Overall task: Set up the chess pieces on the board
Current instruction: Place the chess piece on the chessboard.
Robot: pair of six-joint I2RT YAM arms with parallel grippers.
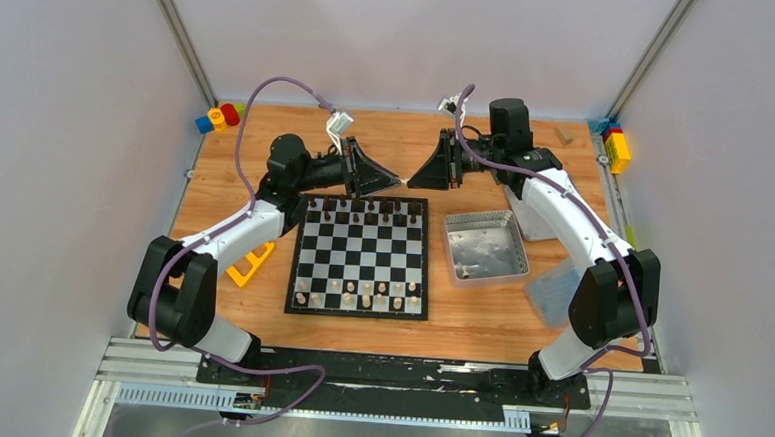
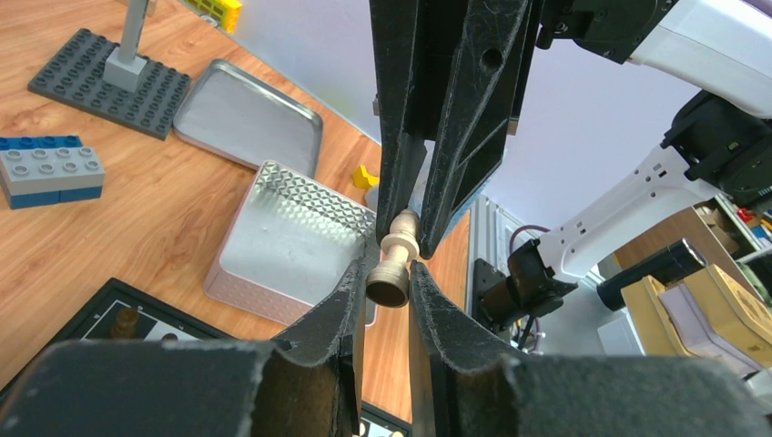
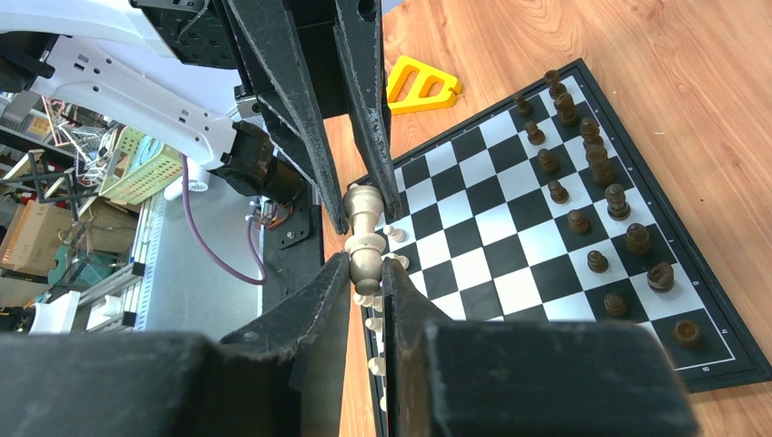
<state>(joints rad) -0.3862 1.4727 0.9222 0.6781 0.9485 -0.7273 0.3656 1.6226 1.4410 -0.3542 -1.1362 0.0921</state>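
A silver tin (image 1: 487,246) sits to the right of the board (image 1: 362,249). A yellow toy (image 1: 250,265) lies to the board's left. Coloured bricks (image 1: 219,118) sit far behind the board in the back left corner, and more bricks (image 1: 614,145) sit in the back right corner.

Above the board's far edge the two grippers meet nose to nose. The left gripper (image 2: 386,278) pinches one end of a pale piece (image 2: 393,264). The right gripper (image 3: 366,269) pinches the other end. The piece hangs in the air between them, above the board's far edge. Each gripper blocks a big part of the other's camera.

I count two arms, one tin and one pale piece in the air. Dark pieces (image 3: 598,164) stand in two rows on the board's far side, and I count fifteen. Pale pieces (image 1: 365,301) stand on the board's near side, too small to count well.

Only the left wrist view plainly shows three things past the tin. They are a flat silver lid (image 2: 246,118), a grey studded plate (image 2: 77,86) and a blue and grey brick (image 2: 50,168). The right wrist view shows the dark rows up close. Only the top view shows the whole board.
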